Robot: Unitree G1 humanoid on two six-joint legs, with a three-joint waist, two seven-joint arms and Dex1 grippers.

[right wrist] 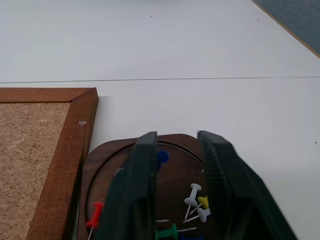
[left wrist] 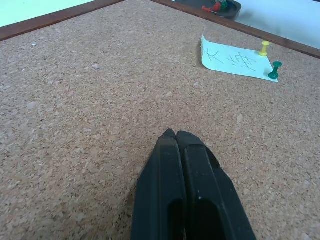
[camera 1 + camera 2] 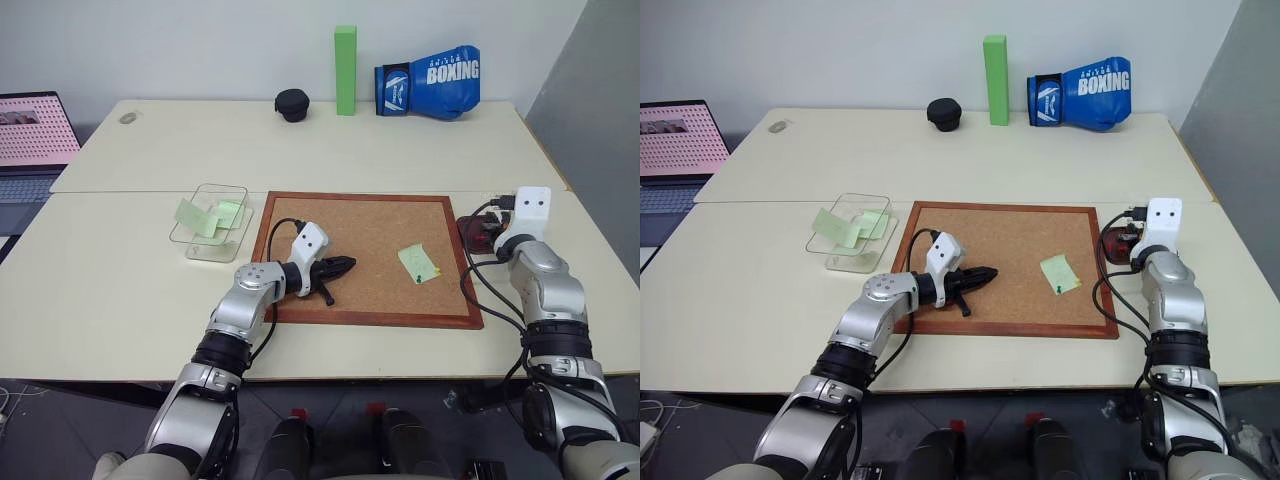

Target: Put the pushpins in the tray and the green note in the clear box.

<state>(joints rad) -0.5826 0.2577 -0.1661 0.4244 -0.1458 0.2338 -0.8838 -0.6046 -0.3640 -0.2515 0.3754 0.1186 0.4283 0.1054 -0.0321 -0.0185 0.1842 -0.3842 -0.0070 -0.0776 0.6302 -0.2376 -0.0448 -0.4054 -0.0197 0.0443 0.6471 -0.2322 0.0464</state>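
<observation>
Where the right arm crosses it, the brown tray (image 1: 105,165) is half hidden; right tool (image 1: 177,145) parted above loose pushpins (image 1: 192,195). Left tool (image 2: 176,137) pinched shut, empty, over grainy corkboard (image 2: 100,100). Green note (image 2: 235,62) pinned there; clear box (image 3: 212,222) alongside.

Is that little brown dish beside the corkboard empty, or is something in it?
Not empty. The tray holds several pushpins: white, yellow, red, blue and green, loose on its bottom under the right claw.
</observation>
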